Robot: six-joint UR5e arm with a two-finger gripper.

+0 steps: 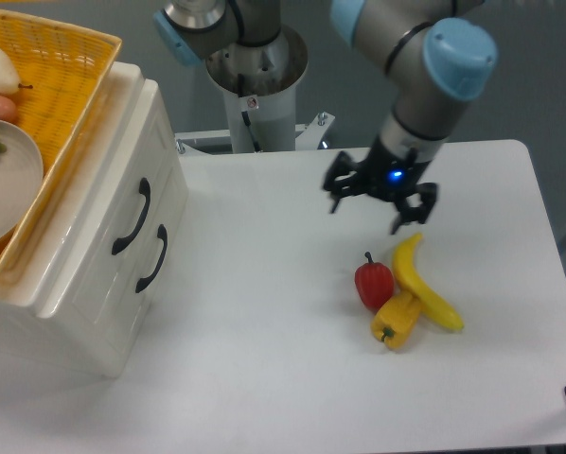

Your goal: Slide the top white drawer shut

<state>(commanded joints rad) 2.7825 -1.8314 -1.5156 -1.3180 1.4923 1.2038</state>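
Note:
The small white cabinet (94, 284) stands at the left of the table. Its top white drawer (122, 184) sits flush with the cabinet front, its curved black handle (132, 218) showing just above the lower drawer's handle (152, 258). My gripper (378, 206) hangs open over the table far to the right of the cabinet, high above the yellow banana (425, 282), with nothing between its fingers.
A yellow wicker basket (61, 85) with a plate and fruit rests on top of the cabinet. A red pepper (374, 284) and a yellow pepper (395, 319) lie beside the banana. The arm's base column (256, 95) stands at the table's back edge.

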